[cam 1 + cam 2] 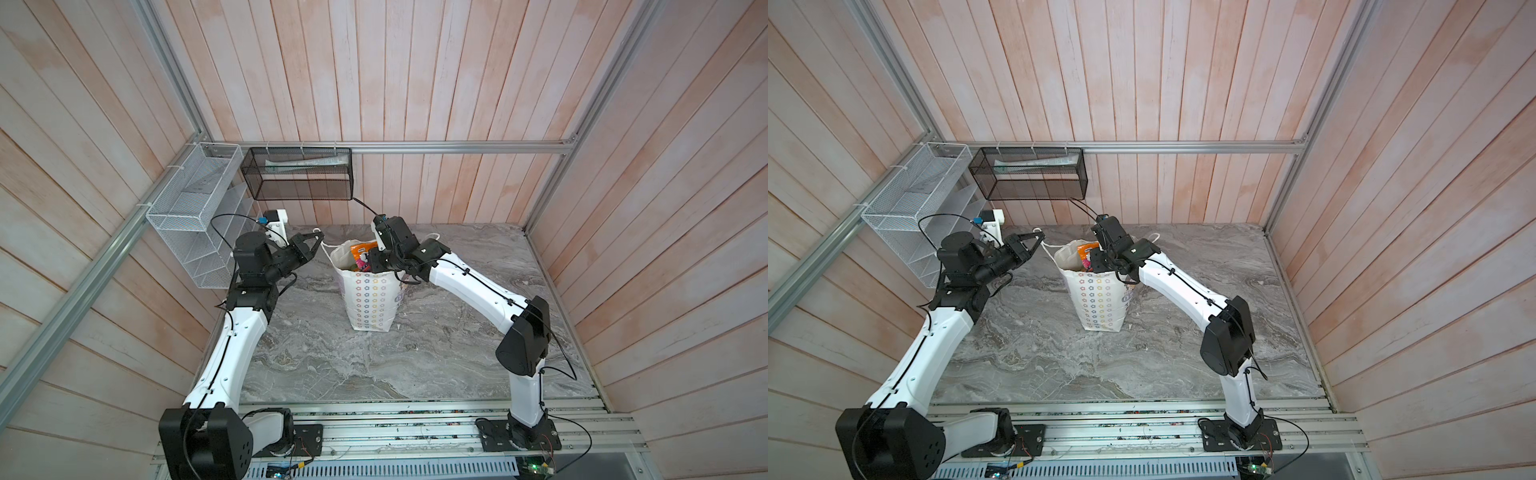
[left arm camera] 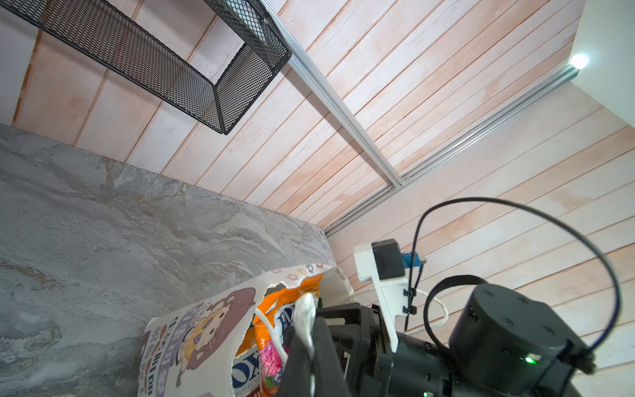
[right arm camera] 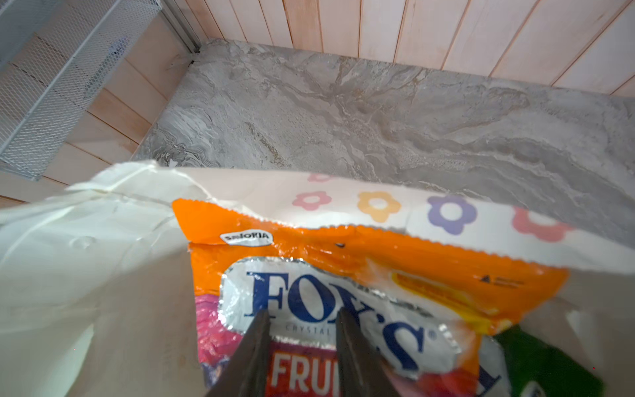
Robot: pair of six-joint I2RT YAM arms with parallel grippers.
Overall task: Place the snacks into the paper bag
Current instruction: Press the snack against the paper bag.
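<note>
Judged nearly finished: snacks [image 1: 360, 254] inside the paper bag [image 1: 370, 301], none visible on the table [image 1: 374, 365] beside it, left gripper [image 1: 318, 239] clamped on the bag's cord handle [image 2: 304, 309], right gripper [image 3: 302, 316] parted, apparently empty, over the orange pouch [image 3: 378, 261] at its mouth

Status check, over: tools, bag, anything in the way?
Left tool shut on the cord handle. Right tool open in the paper bag mouth, over the orange FOX'S pouch. No obstruction seen.
</note>
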